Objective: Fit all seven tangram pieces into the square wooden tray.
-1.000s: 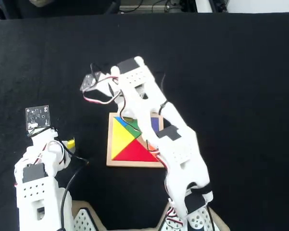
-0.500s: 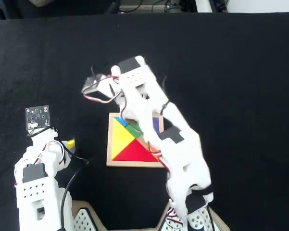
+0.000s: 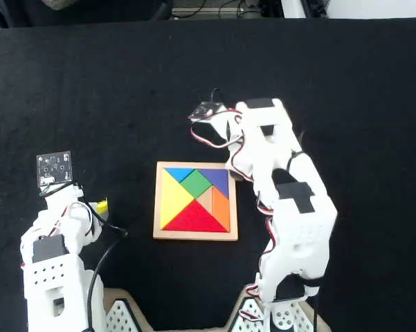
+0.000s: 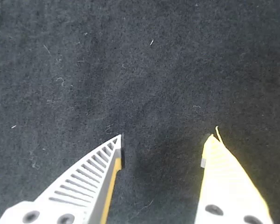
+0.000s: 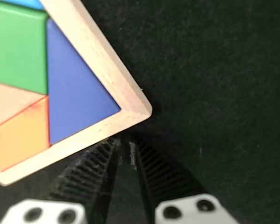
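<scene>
Colour rundown: the tray (image 3: 196,236) is pale natural wood. In it sit a yellow triangle (image 3: 173,200), red triangle (image 3: 194,220), light blue triangle (image 3: 180,173), green square (image 3: 196,184), darker blue triangle (image 3: 222,181), orange piece (image 3: 221,207) and a tan, bare-wood-looking triangle (image 3: 205,200). The table (image 3: 346,83) is fuzzy black cloth with pale lint specks. The left gripper (image 4: 165,142) has one white ribbed finger (image 4: 84,186) and one yellow finger (image 4: 226,182); the right gripper (image 5: 124,144) has black ribbed fingers (image 5: 91,172).

High view: fixed overhead, looking down over the whole black table (image 3: 332,69). Left wrist view: close above its bare surface, facing down past the left gripper (image 4: 163,144). Right wrist view: equally close, sharing a corner of the square wooden tray (image 5: 111,74) with the high view.
</scene>
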You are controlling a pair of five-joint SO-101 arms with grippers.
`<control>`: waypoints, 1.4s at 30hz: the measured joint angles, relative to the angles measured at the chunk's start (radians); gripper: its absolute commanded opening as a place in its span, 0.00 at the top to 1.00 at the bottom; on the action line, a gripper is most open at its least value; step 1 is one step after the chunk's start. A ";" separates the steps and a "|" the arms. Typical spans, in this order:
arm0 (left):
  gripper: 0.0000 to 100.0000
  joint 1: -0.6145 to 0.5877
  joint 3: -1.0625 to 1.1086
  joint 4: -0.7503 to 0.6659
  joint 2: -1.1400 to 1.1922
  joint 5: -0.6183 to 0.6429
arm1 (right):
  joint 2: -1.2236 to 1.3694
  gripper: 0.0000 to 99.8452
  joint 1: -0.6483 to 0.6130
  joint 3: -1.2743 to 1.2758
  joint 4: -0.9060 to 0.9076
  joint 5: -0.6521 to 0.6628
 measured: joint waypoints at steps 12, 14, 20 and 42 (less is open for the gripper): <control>0.72 0.000 0.000 0.000 0.000 0.000 | 0.068 0.99 -0.026 -0.075 -0.012 -0.029; 0.72 0.000 0.000 0.000 0.000 0.000 | 0.075 0.99 -0.043 -0.089 -0.011 -0.032; 0.72 0.000 0.000 0.000 0.000 0.000 | 0.080 0.99 -0.051 -0.132 0.034 -0.034; 0.72 0.002 0.000 0.000 0.000 0.000 | -1.154 0.99 0.018 0.334 0.272 -0.301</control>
